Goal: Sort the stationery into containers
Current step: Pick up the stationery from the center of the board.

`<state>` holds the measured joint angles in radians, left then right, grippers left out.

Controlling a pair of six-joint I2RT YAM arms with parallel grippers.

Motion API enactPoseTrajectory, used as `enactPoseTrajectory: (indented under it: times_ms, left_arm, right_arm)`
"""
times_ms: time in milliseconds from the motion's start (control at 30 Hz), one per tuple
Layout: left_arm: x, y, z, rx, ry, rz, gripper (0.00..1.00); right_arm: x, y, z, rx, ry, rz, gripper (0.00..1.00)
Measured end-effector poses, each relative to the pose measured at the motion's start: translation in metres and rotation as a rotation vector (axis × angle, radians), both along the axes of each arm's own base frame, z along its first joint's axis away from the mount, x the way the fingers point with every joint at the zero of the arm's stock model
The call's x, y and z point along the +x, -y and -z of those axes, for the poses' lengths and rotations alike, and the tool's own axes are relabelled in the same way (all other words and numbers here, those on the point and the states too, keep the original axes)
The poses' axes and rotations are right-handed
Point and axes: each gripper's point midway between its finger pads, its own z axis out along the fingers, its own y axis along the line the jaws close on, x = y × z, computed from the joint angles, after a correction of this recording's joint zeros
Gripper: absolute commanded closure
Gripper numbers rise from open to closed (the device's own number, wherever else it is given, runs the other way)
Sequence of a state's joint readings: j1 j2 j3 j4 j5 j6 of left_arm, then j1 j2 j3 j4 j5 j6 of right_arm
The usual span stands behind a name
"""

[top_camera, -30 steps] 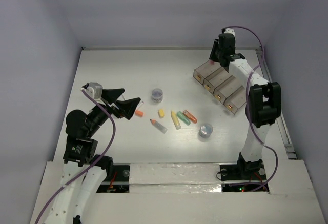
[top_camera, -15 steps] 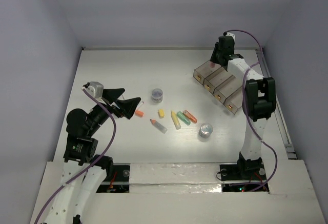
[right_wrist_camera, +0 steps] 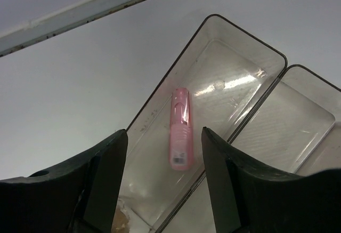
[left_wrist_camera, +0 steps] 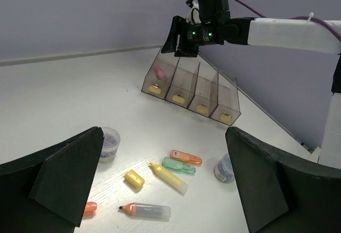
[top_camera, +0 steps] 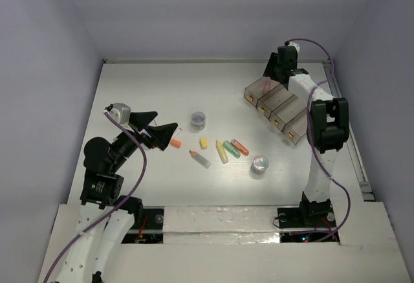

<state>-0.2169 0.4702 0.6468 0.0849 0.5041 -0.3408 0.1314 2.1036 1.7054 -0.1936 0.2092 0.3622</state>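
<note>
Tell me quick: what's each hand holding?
Left hand: open, empty.
Right hand: open, empty; stubby pink marker is in the smoky transparent plastic bin below.

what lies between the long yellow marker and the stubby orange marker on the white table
A stubby green marker lies between the long yellow marker and the stubby orange marker; the left wrist view shows it best.

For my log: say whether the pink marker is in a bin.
In: the pink marker lies inside the end bin, free of the right gripper.

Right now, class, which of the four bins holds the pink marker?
The leftmost end bin, under the right gripper: only it has the pink marker inside.
</note>
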Motion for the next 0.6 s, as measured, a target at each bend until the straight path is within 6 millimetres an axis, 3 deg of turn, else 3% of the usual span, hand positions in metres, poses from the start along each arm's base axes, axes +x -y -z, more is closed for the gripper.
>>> enactPoseTrajectory:
  times_ms: [167, 367, 500, 600]
  left_arm:
    - [0.000, 0.000, 0.000, 0.000, 0.001, 0.000, 0.01]
    - [-0.001, 0.000, -0.001, 0.000, 0.004, 0.000, 0.01]
    - [-0.003, -0.001, -0.003, -0.003, 0.013, 0.000, 0.01]
    - [-0.004, 0.000, -0.004, -0.002, 0.019, 0.005, 0.01]
  right_arm:
    - [-0.011, -0.005, 0.000, 0.018, -0.009, -0.029, 0.39]
    - [-0.060, -0.033, -0.027, 0.102, 0.002, -0.178, 0.47]
    - [-0.113, -0.083, -0.046, 0.100, 0.021, -0.344, 0.46]
    - [-0.160, -0.129, -0.036, 0.080, -0.021, -0.484, 0.46]
